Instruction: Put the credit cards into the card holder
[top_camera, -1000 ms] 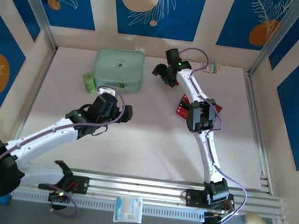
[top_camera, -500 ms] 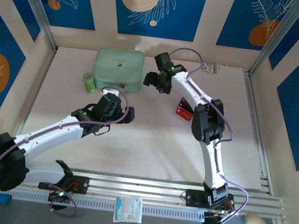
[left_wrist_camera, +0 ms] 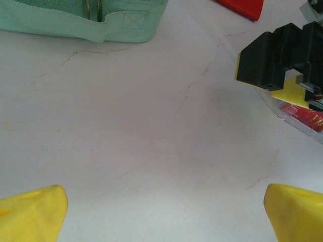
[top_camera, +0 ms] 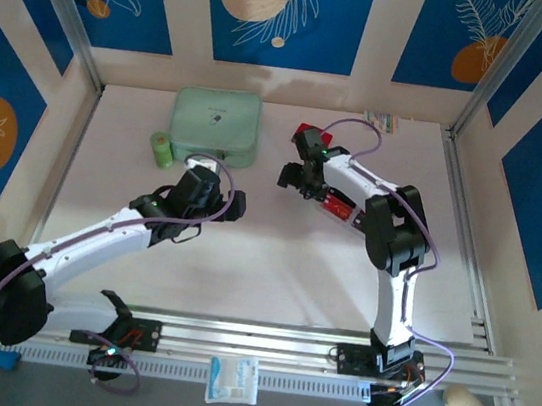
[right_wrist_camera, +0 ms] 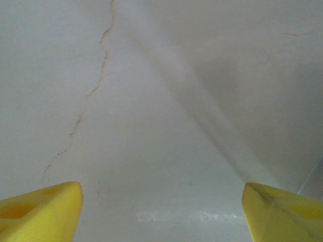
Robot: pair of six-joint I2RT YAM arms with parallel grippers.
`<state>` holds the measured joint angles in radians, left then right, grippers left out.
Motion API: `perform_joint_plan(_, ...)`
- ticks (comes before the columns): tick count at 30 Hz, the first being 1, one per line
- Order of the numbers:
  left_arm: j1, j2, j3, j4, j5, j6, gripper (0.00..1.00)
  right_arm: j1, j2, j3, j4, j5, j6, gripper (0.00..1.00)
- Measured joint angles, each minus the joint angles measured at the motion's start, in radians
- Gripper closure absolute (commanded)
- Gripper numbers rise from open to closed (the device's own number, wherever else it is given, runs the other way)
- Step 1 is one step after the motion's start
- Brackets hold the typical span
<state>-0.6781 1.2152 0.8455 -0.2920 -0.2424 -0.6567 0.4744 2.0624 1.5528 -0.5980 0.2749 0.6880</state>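
The red card holder (top_camera: 308, 131) lies on the table at the back, just behind my right gripper (top_camera: 292, 176); its corner (left_wrist_camera: 242, 6) shows at the top of the left wrist view. Red credit cards (top_camera: 336, 205) sit in a clear stand under the right forearm, and they also appear as red cards (left_wrist_camera: 303, 112) beside the right gripper's black body (left_wrist_camera: 275, 58). The right gripper (right_wrist_camera: 161, 212) is open over bare table, nothing between its fingers. My left gripper (top_camera: 232, 205) (left_wrist_camera: 161, 212) is open too, well above the table's middle.
A large mint-green case (top_camera: 215, 127) (left_wrist_camera: 75, 20) lies at the back left, with a small green roll (top_camera: 161, 149) beside it. A small pale item (top_camera: 383, 123) sits by the back wall. Metal rails run along the table's right and near edges.
The right gripper has swung from the back of the table toward the front, uncovering the red card holder behind it. The left gripper has edged slightly forward, then held.
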Motion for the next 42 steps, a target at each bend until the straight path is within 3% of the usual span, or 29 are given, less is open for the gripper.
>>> perform_joint_plan(12, 0.0, 0.013, 0.0, 0.0, 0.008, -0.018, 0.0, -0.154, -0.099, -0.1, 0.031, 0.027, -0.019, 0.16)
perform_joint_plan(18, 0.0, 0.055, 0.0, 0.005, 0.009, -0.018, 0.0, -0.151, -0.108, -0.039, 0.025, -0.003, -0.018, 0.2)
perform_joint_plan(22, 0.0, 0.093, 0.0, 0.019, 0.011, -0.015, 0.0, -0.147, -0.074, 0.074, 0.03, -0.021, 0.031, 0.26)
perform_joint_plan(29, 0.0, 0.124, 0.005, 0.02, 0.015, 0.002, 0.0, -0.172, 0.051, 0.201, 0.051, -0.059, 0.159, 0.55)
perform_joint_plan(42, 0.0, 0.123, 0.037, 0.019, 0.03, 0.011, 0.0, -0.192, 0.226, 0.367, 0.014, -0.069, 0.266, 0.53)
